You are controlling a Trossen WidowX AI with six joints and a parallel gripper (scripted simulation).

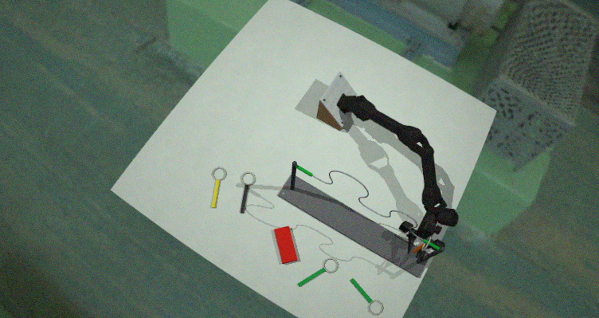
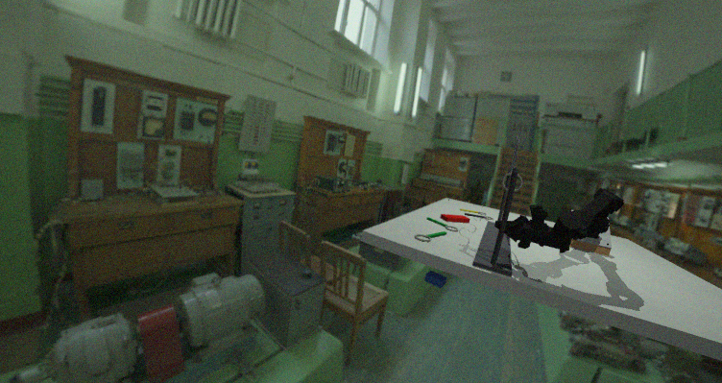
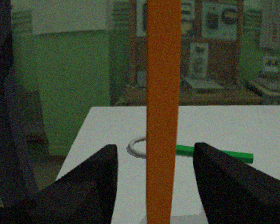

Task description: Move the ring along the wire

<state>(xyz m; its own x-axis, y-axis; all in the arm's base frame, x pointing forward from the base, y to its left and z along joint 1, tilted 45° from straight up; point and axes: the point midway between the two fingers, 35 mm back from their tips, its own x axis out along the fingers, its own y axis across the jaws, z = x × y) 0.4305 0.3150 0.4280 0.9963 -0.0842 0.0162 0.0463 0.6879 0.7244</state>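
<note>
A: Where to find the ring (image 1: 426, 242) (image 2: 520, 180)?

B: At the green part of the wire (image 1: 432, 244), beside the near post (image 1: 434, 253) (image 2: 500, 228) (image 3: 1, 95); well apart from the other post (image 1: 293, 177) and its own green part (image 1: 303, 170)

A: And the orange handle (image 1: 417, 249) (image 3: 163, 100)?

B: Upright in the wrist view, between the fingertips of the gripper (image 1: 418, 245) (image 2: 508, 225) (image 3: 155, 153); visible gap on either side, so unclenched, partly spread, without a grip on anything

A: Anything on the arm (image 1: 428, 169) (image 2: 596, 218)?

B: Black, bent out from the mount (image 1: 338, 89) toward the near post; in the exterior view, partly behind that post at the fingers; contact there, cannot tell

A: And the thin grey wire (image 1: 367, 190)?

B: In wavy bends above the long dark base (image 1: 356, 225) (image 2: 485, 258), from one green part to the other

A: Other items on the white table (image 1: 201, 131) (image 2: 394, 228) (image 3: 96, 135)?

B: Red block (image 1: 285, 245) (image 2: 454, 218) lying flat; beyond one end of the base, yellow-handled ring (image 1: 216, 194) and black-handled ring (image 1: 244, 198); on the red block's other side, two green-handled rings, one (image 1: 311, 276) nearer the block, one (image 1: 361, 290) farther off
</note>
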